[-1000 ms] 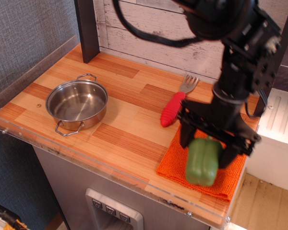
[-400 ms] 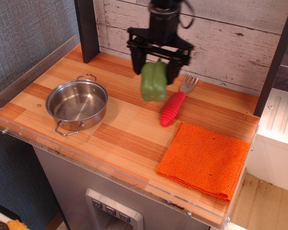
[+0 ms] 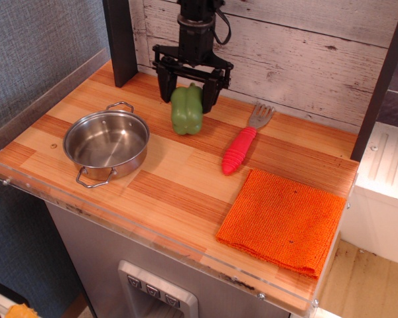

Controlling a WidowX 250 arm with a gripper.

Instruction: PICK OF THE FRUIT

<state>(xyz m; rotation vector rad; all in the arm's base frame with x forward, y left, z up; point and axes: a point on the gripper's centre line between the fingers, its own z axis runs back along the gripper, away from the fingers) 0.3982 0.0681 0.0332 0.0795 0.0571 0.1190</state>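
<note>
The gripper (image 3: 188, 95) hangs from a black arm at the back of the wooden surface (image 3: 179, 192), close to the whitewashed plank wall (image 3: 298, 46); its two dark fingers (image 3: 164, 87) point down and stand spread just wide enough to take the green bell pepper (image 3: 187, 110) between them; the left-hand finger in the picture sits against the pepper's upper shoulder on that side, the other finger against the opposite shoulder; the stem end of the pepper is up between the fingers, and most of the glossy lobed body hangs below the fingertips; so the fingers hold the pepper by its top; whether its underside touches the surface or hangs just above cannot be told from this single view.

The pepper is toward the back middle of the surface, beside and behind the steel pot (image 3: 107, 143); the pot is apart from it, nearer the front left, upright with its two loop handles showing; to the right of the pepper lies the red-handled fork (image 3: 244, 142), its grey tines toward the wall, apart from the pepper; the orange cloth (image 3: 283, 222) lies flat at the front right corner, well apart from the fingers and the pepper; a dark post (image 3: 119, 40) stands at the back left.
</note>
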